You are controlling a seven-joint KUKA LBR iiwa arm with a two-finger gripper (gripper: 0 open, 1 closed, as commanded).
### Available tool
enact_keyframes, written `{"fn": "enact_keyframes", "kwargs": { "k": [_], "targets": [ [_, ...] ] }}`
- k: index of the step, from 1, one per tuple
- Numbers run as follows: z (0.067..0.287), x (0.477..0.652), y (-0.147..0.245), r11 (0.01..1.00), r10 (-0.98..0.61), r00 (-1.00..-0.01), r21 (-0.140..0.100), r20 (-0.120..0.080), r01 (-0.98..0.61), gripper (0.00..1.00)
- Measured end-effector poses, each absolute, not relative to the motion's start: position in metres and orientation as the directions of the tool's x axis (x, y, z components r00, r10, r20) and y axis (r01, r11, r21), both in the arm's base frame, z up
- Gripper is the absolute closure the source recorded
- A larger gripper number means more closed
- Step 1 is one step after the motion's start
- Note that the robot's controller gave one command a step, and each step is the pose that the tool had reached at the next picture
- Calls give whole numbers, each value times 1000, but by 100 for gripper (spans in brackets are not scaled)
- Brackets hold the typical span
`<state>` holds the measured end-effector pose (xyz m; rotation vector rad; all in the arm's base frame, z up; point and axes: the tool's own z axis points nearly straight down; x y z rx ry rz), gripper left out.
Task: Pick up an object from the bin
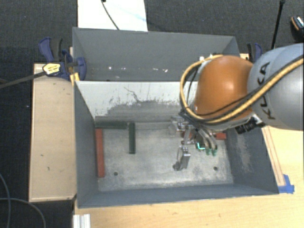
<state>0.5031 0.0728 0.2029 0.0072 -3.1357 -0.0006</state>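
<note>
Wrist (223, 87) pointing downward, reaching in from right, dangling claw (181, 161) just above bin floor (152, 161) right of centre; grip state unreadable.

Bin floor (147, 170) is open from centre to 6 o'clock. Red bar (99, 152) lines the 9 o'clock wall; dark green bar (131, 137) lies at 10; orange cover (223, 84) overhangs 2.

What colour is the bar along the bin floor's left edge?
The bar is dull red, camera view.
</note>
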Motion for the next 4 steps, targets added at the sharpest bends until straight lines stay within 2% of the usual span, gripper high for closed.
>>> {"fn": "enact_keyframes", "kwargs": {
  "k": [1, 2, 3, 4],
  "targets": [
    [188, 505, 36, 978, -209, -978, -1, 2, -209, 0],
    [174, 588, -7, 977, -211, -977, -2, -7, -211, 0],
    [77, 579, -87, 973, -230, -973, 0, 6, -230, 0],
    [71, 588, -65, 991, -136, -991, 1, -1, -136, 0]
  ]
}}
